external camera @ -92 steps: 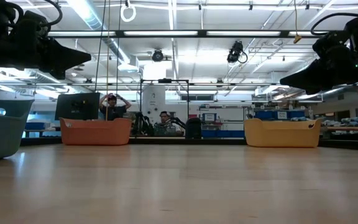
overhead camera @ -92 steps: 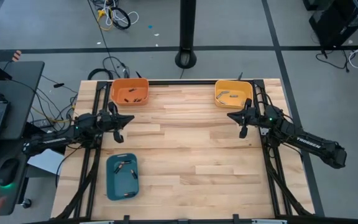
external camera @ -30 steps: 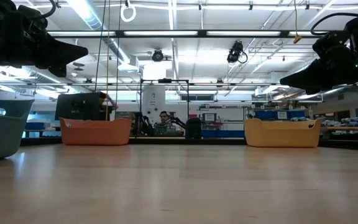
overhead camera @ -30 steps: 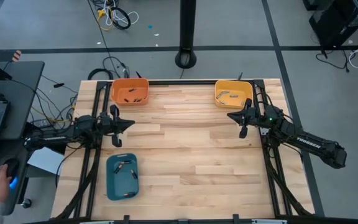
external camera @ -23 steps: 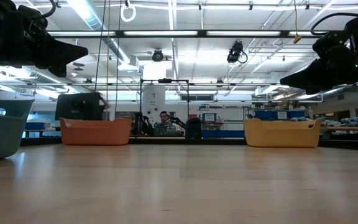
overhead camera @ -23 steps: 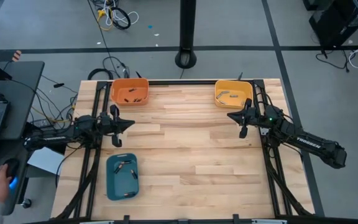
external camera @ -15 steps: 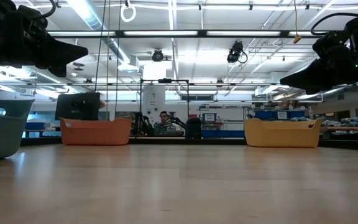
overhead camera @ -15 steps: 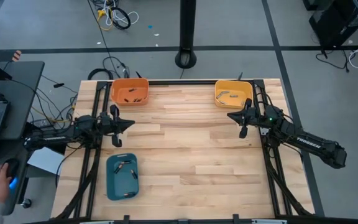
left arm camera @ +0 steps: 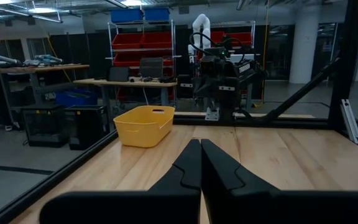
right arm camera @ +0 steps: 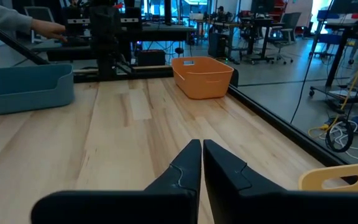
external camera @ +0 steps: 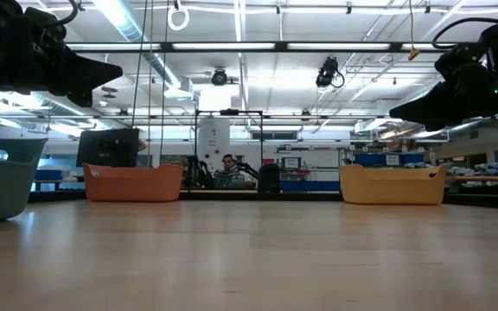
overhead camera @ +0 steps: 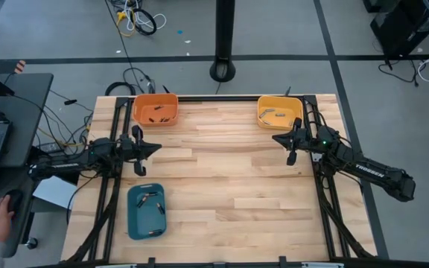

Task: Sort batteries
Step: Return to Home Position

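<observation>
Left hand [left arm camera: 200,144] and right hand [right arm camera: 201,144] hover closed.

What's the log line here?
left tool: shut, raised, left side | right tool: shut, raised, right side | batteries: in orange bin, yellow bin, teal bin

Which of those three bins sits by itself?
The blue bin, alone at the front left; the orange bin and yellow bin both stand along the far edge.
</observation>
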Tool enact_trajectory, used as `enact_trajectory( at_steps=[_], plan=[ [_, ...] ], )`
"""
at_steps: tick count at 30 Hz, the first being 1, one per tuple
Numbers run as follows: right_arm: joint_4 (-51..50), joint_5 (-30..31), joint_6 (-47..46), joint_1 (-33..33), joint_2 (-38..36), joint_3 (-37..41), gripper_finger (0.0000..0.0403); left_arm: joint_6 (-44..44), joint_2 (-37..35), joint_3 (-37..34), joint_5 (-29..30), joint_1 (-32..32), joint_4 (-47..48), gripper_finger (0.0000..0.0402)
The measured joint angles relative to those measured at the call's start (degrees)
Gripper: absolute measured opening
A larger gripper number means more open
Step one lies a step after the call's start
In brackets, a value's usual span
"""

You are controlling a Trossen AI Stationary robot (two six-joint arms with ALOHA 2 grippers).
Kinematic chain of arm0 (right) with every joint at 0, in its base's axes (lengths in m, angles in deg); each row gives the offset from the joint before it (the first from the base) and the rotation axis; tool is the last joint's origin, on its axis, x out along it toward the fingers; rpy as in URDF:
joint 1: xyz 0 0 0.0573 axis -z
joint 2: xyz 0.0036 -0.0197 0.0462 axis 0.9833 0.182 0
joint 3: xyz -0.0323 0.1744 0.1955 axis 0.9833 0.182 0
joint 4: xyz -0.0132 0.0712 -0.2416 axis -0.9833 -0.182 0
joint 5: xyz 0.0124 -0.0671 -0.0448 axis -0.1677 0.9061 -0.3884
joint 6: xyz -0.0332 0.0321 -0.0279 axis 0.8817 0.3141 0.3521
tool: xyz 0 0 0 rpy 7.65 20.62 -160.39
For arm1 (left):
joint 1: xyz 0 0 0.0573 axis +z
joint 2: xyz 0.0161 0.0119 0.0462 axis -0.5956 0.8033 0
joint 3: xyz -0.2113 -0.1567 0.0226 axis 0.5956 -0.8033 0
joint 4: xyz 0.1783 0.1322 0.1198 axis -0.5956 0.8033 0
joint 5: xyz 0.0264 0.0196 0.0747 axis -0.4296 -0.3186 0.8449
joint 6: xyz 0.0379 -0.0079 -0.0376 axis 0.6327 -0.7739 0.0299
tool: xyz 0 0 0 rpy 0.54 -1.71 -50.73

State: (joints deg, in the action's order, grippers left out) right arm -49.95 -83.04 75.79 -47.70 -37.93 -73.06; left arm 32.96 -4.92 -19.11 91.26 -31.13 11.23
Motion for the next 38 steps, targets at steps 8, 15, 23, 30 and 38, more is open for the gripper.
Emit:
enact_trajectory(
  at_steps=[8,15,23,30,38],
  plan=[
    [0.00,0.02,0.00,-0.01,0.00,0.00,0.0025,0.00,0.00,0.00,-0.01,0.00,-0.01,0.0006],
    [0.00,0.02,0.00,0.00,0.00,0.00,0.0029,0.00,0.00,0.00,-0.02,0.00,-0.02,0.0006],
    [0.00,0.00,0.00,0.00,0.00,0.00,0.0027,0.00,0.01,-0.01,-0.01,0.01,-0.01,0.0006],
    [0.00,0.02,0.00,-0.02,0.00,0.00,0.0030,0.00,0.00,-0.02,0.00,0.00,-0.01,0.0006],
    [-0.02,-0.01,0.00,0.00,0.00,0.00,0.0025,0.00,0.01,0.00,0.00,0.01,-0.01,0.0006]
  ],
)
